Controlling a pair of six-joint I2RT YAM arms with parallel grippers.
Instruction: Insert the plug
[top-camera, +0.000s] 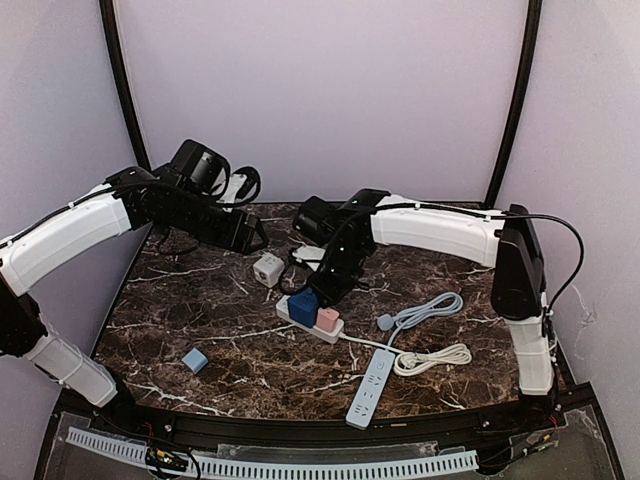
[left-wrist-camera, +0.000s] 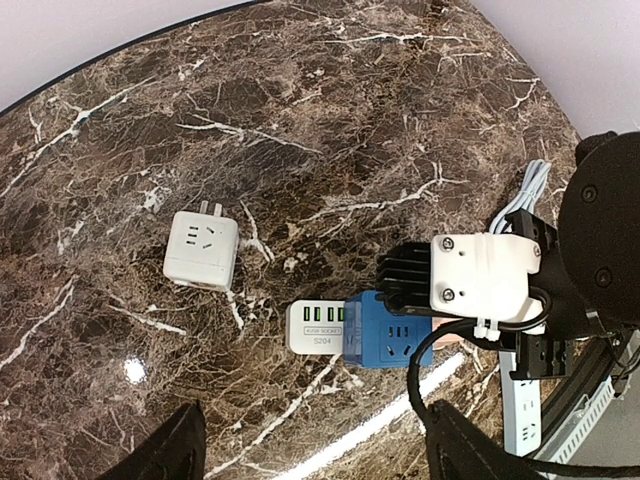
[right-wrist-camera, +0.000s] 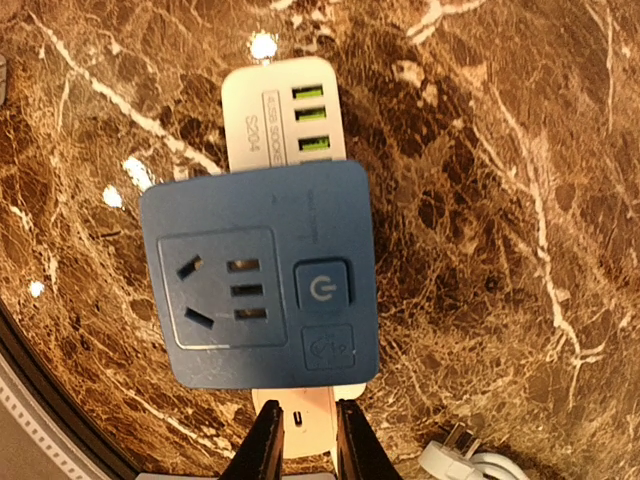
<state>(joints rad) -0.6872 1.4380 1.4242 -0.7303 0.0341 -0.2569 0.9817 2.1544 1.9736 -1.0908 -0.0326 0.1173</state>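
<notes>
Only the top view shows us the whole desk (top-camera: 200, 300). The right wrist view shows the white power strip (right-wrist-camera: 285, 95) carrying the blue plug (right-wrist-camera: 260, 275), just ahead of our narrowly parted, empty right fingers (right-wrist-camera: 262, 445). Left fingers (left-wrist-camera: 170, 450) spread wide, empty.

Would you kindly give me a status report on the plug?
Left tool open, empty. Right tool slightly open, holding nothing. Blue plug seated on white strip. Nothing obstructing.

Blue plug adapter (right-wrist-camera: 258, 275) seated flat atop white power strip (right-wrist-camera: 250, 100), beside green USB ports (right-wrist-camera: 310, 118), socket face up.
</notes>
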